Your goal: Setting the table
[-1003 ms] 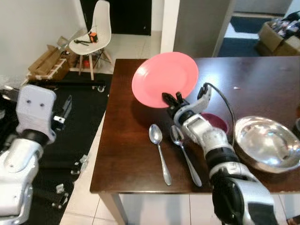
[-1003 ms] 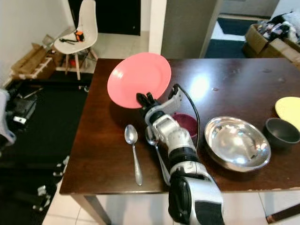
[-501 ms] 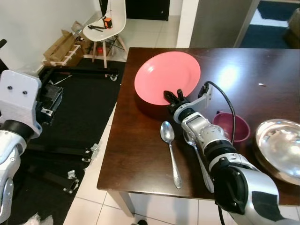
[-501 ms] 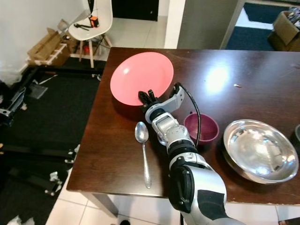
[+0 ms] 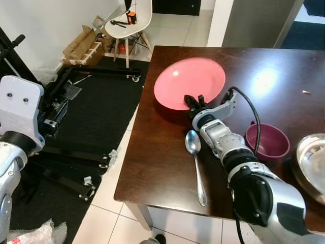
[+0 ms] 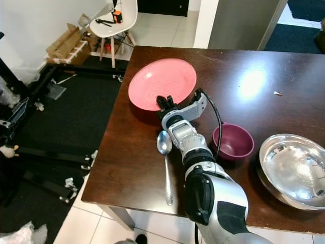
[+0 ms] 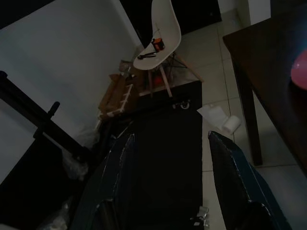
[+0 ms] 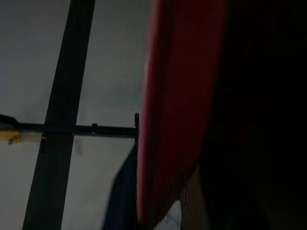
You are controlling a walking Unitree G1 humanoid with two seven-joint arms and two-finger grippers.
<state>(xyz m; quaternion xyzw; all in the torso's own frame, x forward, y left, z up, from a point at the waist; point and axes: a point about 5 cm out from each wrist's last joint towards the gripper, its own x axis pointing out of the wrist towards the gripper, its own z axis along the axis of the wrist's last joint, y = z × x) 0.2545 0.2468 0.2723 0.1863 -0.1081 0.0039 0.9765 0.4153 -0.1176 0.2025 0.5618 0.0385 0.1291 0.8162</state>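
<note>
Dark wooden table, its left edge facing a black floor mat. Pink plate near that left edge, toward the far side, tilted with its far rim raised. Right gripper at the plate's near rim, black fingers closed on it, rim pinched between them; seen edge-on as a red band from the right wrist. Silver right arm stretched across the table from the near edge. Metal spoon flat on the wood just beside the arm, bowl end toward the plate, handle pointing at the near edge. Purple bowl upright on the other side of the arm, a black cable arcing over its rim. Steel bowl further toward the right edge, well apart from the plate. Left arm off the table over the mat, left gripper idle, fingers spread wide and holding nothing. White chair beyond the mat, cardboard boxes beside it.
</note>
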